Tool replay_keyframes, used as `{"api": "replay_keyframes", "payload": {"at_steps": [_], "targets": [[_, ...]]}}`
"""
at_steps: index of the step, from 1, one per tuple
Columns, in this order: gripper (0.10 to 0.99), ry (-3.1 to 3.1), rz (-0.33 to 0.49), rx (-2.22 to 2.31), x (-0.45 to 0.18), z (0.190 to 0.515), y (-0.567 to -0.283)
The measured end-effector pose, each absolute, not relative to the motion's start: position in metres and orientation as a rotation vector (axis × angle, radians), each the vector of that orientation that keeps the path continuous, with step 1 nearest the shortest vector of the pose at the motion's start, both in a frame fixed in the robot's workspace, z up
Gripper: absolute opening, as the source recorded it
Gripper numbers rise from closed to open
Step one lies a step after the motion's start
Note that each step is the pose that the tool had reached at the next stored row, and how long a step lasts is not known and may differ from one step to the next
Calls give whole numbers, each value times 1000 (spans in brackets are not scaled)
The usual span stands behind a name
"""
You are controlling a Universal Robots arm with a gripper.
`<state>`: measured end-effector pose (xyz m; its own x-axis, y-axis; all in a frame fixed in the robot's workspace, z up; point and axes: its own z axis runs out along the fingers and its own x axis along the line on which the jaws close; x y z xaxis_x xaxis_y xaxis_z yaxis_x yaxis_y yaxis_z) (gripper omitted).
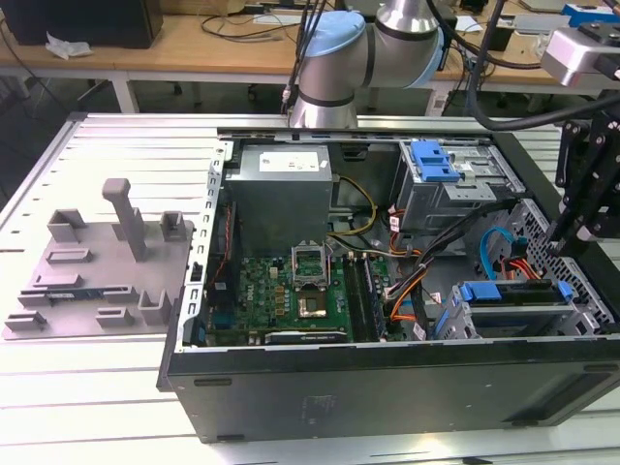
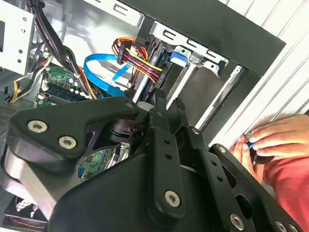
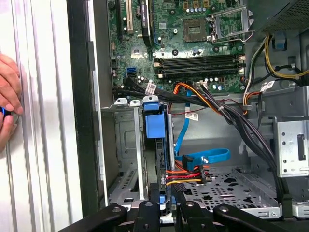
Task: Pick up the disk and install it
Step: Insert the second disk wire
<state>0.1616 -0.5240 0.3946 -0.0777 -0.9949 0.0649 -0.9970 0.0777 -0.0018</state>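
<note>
Case [image 1: 387, 387]: open tower lying on its side, drive cage in the corner beneath the arm.
Disk [image 3: 155, 145]: seated on edge in the cage slot — directly ahead of the gripper, long axis running away from it.
Gripper [image 3: 164, 205]: fingers part open, just short of the disk's near end; they are not clamping it.
Hand [image 3: 8, 96]: a person's, resting on the table outside the case wall.
</note>
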Motion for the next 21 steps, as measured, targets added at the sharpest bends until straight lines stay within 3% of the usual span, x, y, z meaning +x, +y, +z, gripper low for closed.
{"api": "replay_keyframes", "payload": {"at_steps": [10,11,13,21], "targets": [[243,-2264,85,2096,162,386,-498],[255,-2262,88,2094,162,386,-497],[380,-2260,93,2093,162,386,-496],[380,-2247,121,2080,150,377,-490]]}}
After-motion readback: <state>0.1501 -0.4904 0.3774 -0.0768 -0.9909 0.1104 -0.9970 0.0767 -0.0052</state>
